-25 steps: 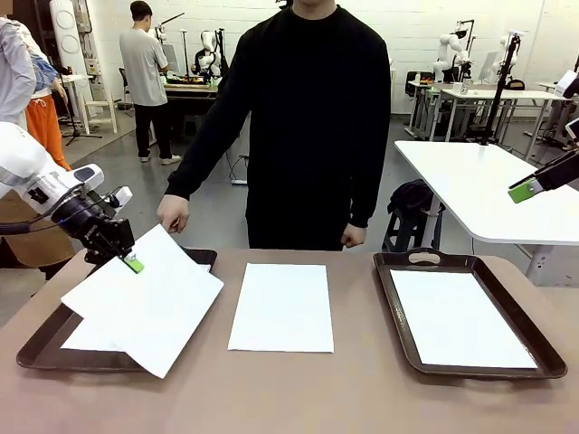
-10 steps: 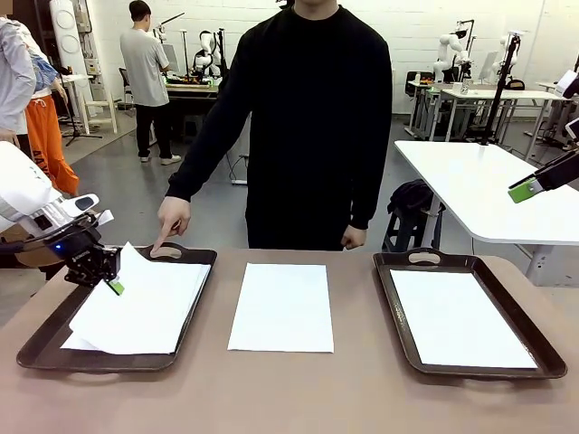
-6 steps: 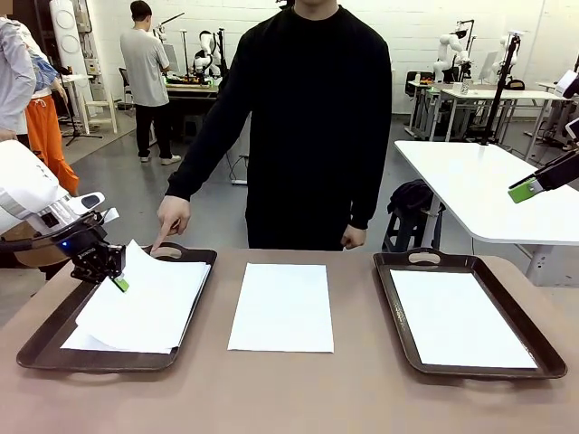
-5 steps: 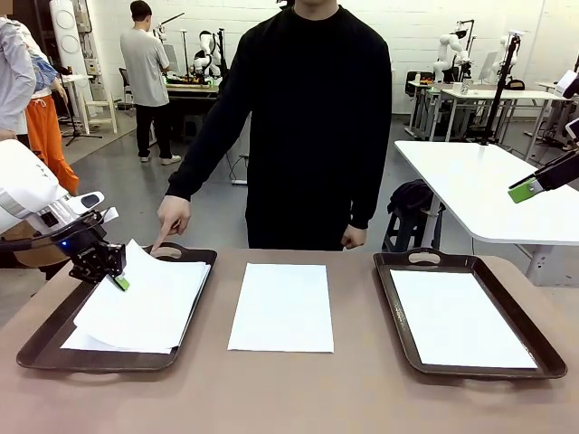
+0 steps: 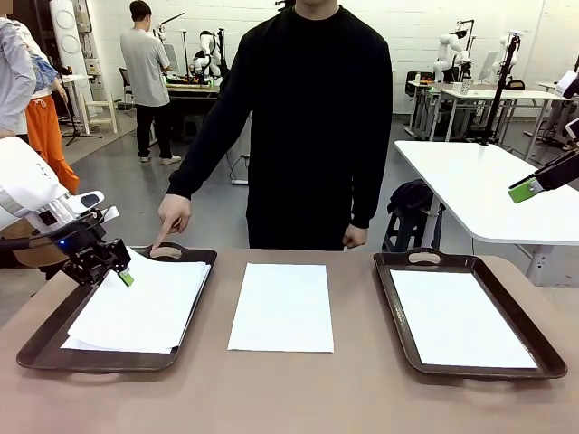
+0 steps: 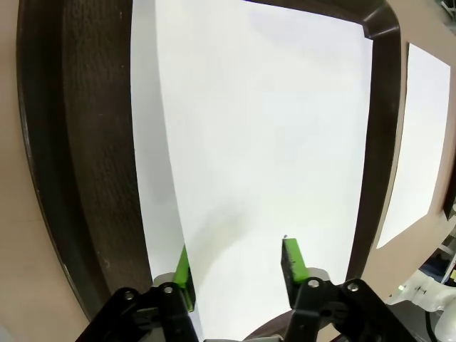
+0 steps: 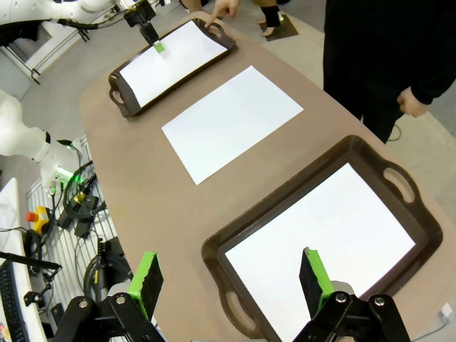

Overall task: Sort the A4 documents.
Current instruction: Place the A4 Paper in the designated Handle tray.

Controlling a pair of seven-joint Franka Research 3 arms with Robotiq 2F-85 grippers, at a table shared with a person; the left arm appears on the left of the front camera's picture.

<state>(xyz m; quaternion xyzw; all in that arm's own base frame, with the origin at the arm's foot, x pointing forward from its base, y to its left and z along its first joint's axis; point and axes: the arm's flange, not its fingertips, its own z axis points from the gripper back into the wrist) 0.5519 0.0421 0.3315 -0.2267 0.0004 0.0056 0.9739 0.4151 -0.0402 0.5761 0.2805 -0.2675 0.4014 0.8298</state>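
**The left gripper (image 5: 124,274) lets go: one sheet down, one left on the table**

Front view: the left gripper hangs low over the far corner of the left tray (image 5: 41,339), jaws parted and holding nothing. The top sheet (image 5: 145,307), which hung from those jaws a couple of seconds ago, now lies flat in the tray. That document looks delivered. The person's hand (image 5: 172,217) points down at the tray's handle (image 5: 165,254), just beside the sheet's far corner and near the gripper. The middle sheet (image 5: 282,306) lies on the bare table (image 5: 298,389) between the two trays and is probably the next one to sort. The right tray (image 5: 398,307) holds its own sheet (image 5: 457,316) squarely. The right gripper (image 5: 523,189) is high at the far right, well apart from everything.

Left wrist view: the green pads (image 6: 292,260) stand apart above the top sheet's end. One pad sits right at the sheet's long edge, and I cannot tell whether it touches. A lower sheet (image 6: 146,178) shows as a strip beside the top one, so the two are not square.

Right wrist view: the right gripper's jaws are spread wide and empty above the right tray. Nothing lies across the way to the middle sheet. The person's pointing hand is the only thing near the left arm's way out.
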